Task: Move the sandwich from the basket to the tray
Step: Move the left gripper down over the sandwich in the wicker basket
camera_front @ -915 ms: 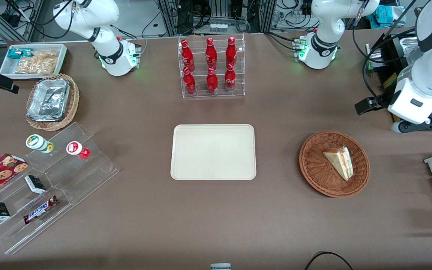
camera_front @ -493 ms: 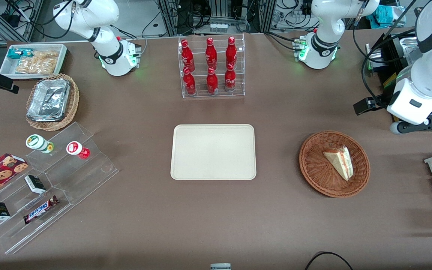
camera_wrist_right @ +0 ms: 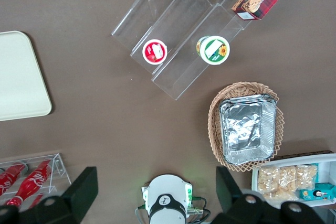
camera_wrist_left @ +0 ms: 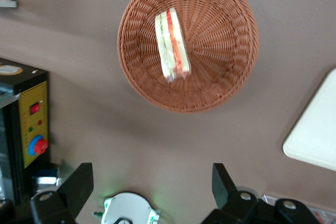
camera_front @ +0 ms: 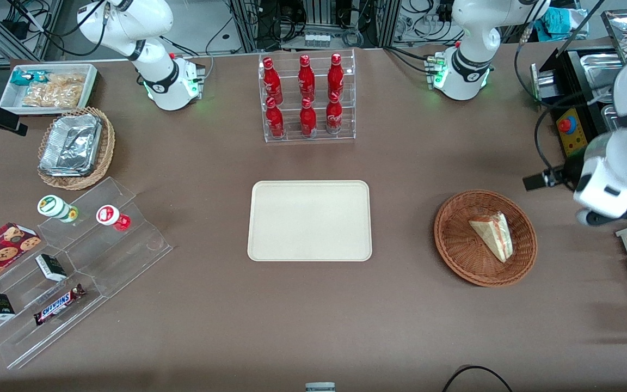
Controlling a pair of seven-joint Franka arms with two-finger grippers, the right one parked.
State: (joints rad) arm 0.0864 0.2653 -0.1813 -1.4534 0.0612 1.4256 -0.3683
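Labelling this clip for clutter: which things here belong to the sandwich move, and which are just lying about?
Job:
triangular wedge sandwich, lying in
round reddish-brown wicker basket
flat cream plastic tray
open tool, above the table beside the basket

Lying about:
red bottles in clear rack
foil containers
Snickers bar

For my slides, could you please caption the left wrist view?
Open gripper hovers above the table, looking down on the sandwich lying in the basket, tray corner nearby.

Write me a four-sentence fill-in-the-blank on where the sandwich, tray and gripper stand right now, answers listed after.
1. The sandwich lies in the ____.
2. The tray holds ____ items.
3. The gripper has its fingers ____, with nothing between them.
4. The acrylic rack holds six ____ bottles.

Missing words: basket; no; open; red
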